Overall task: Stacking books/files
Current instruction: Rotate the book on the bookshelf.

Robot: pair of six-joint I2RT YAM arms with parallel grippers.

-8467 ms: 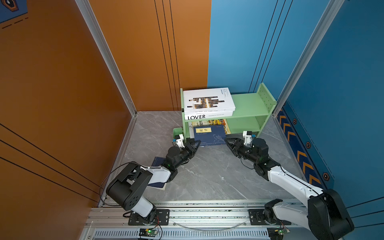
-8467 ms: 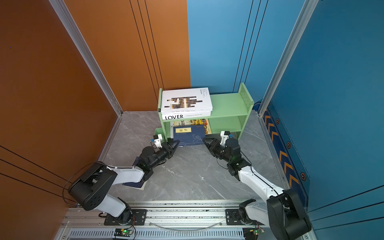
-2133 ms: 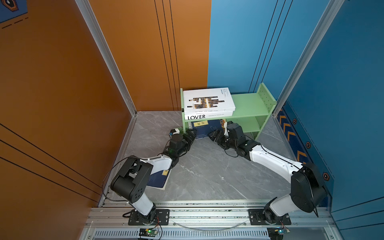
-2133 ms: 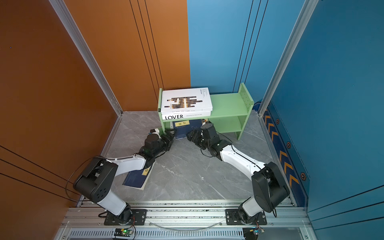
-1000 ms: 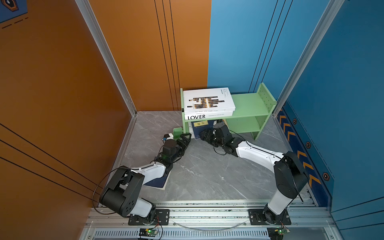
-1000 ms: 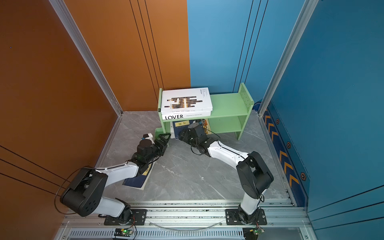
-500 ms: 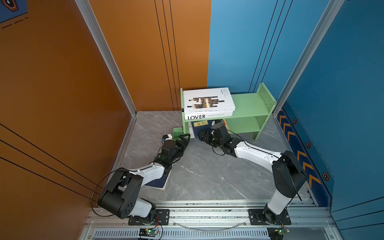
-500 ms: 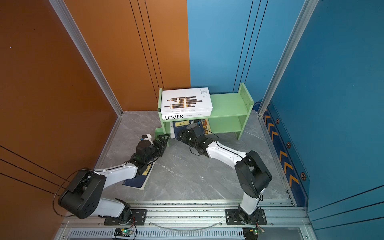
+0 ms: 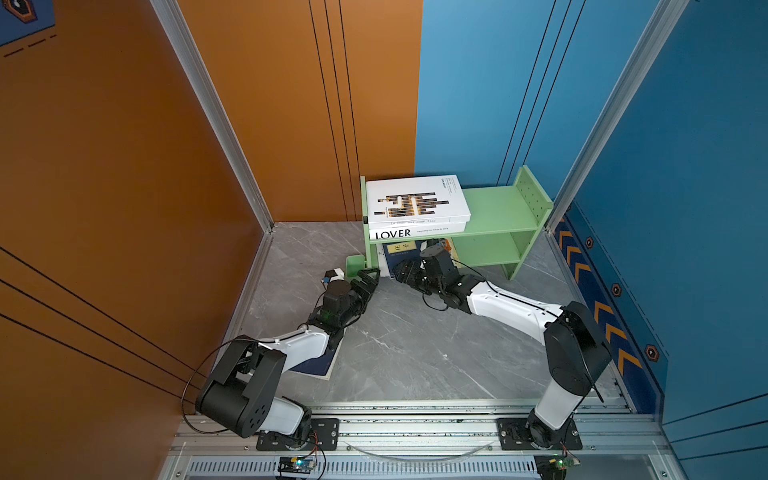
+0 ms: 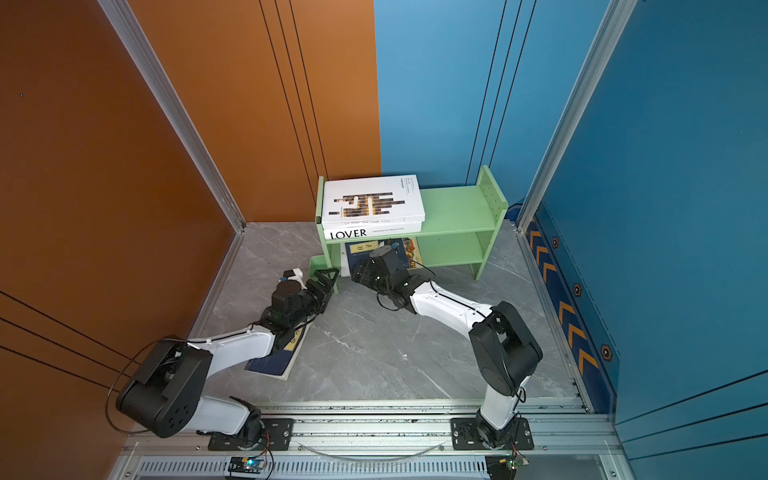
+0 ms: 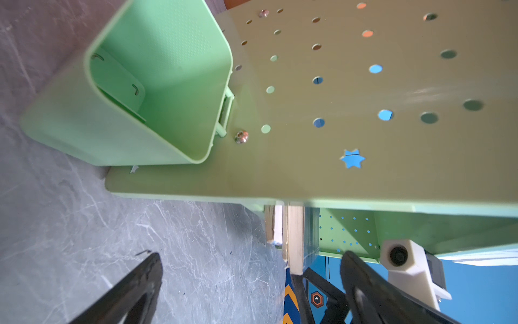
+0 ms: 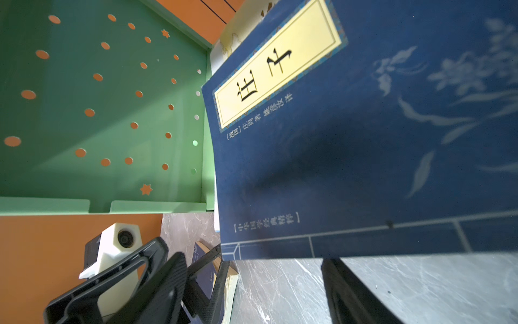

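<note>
- Right wrist view: the navy yellow-labelled book (image 12: 336,154) fills the frame, its cover toward the right hand (image 12: 252,259). The hand's jaws stand partly apart at the book's near edge, with nothing pinched between them. That reads as a nudge to square the book, not a lift.
- In both top views this book (image 9: 399,255) (image 10: 357,251) sits in the lower left bay of the green shelf (image 9: 498,205), covering most of the yellow picture book (image 10: 409,249). Whether it lies flat or leans I cannot tell.
- On the shelf's top board the white book with brown-black bars (image 9: 415,201) lies flat on the thick "LOVER" book (image 9: 415,233), both tight to the left end. The thickest book is underneath, likely for a steady base, with the shelf end as a stop.
- Left wrist view: the left hand (image 11: 251,254) is wide open and empty, outside the perforated side panel (image 11: 364,92) near the green hook-on cup (image 11: 157,84). It is probably parked clear so the right hand has room.
- A second navy book (image 10: 272,359) lies on the bench (image 9: 415,353) under the left forearm, well apart from the shelf. Stacking therefore looks unfinished, and the open left hand seems best placed to fetch it.
</note>
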